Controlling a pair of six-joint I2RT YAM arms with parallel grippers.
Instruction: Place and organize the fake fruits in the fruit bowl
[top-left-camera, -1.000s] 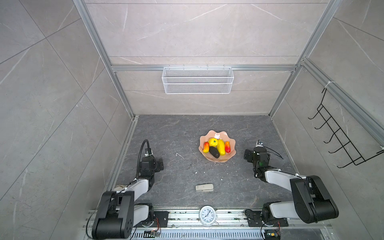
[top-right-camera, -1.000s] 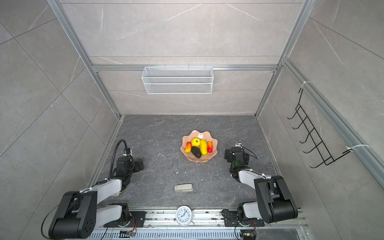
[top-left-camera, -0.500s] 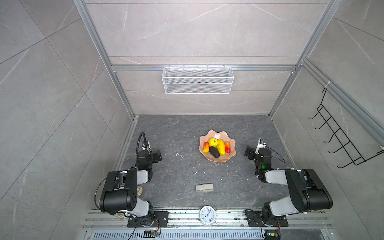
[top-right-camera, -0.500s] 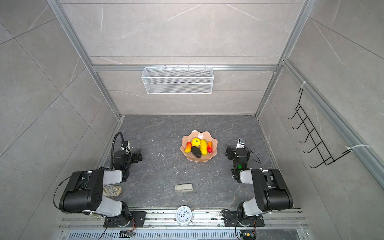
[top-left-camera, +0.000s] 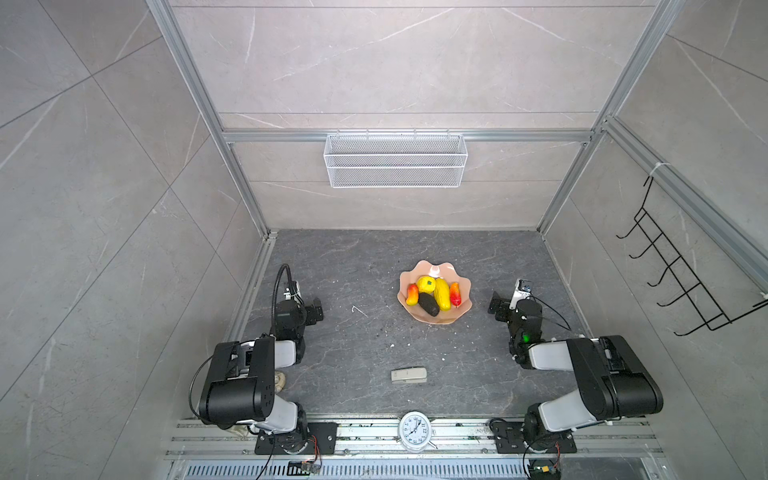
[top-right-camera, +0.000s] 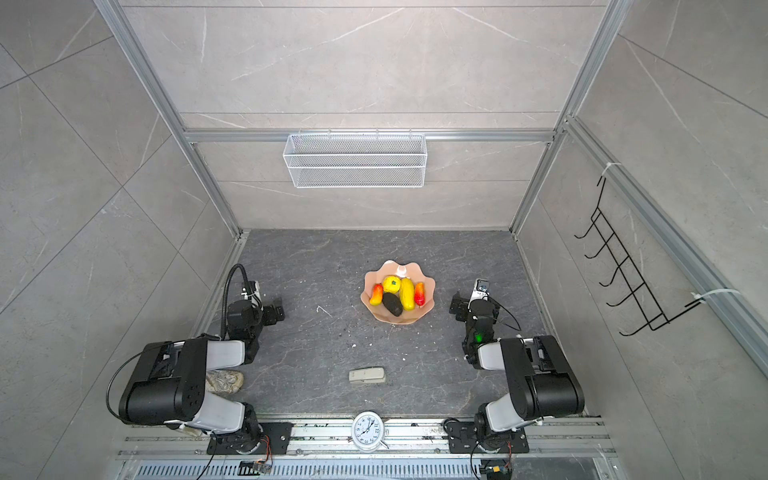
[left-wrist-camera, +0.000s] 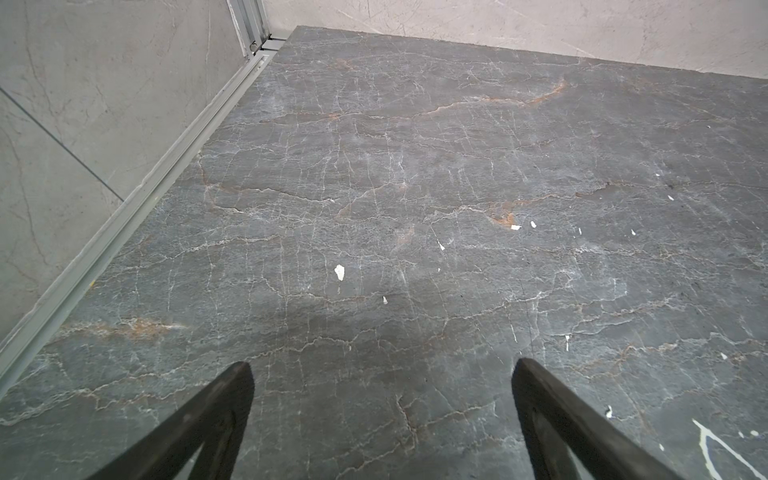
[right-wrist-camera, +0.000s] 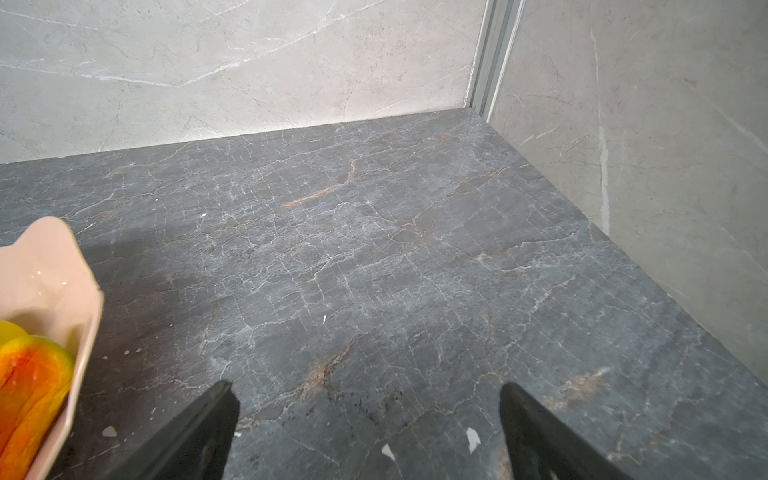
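Showing dark veined stone floor (left-wrist-camera: 374, 166), grey-tiled walls (top-left-camera: 395, 62); left gripper (left-wrist-camera: 382, 365), right gripper (right-wrist-camera: 365, 386) both spread apart, empty

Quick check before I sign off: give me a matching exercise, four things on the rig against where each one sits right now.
1 black oval fruit
2 grey-beige block
3 stone-like lump
4 white clock

A on the front rail
B in the pink bowl
C open tabletop, centre front
D tabletop's front-left corner

Pairs: 1-B, 2-C, 3-D, 4-A
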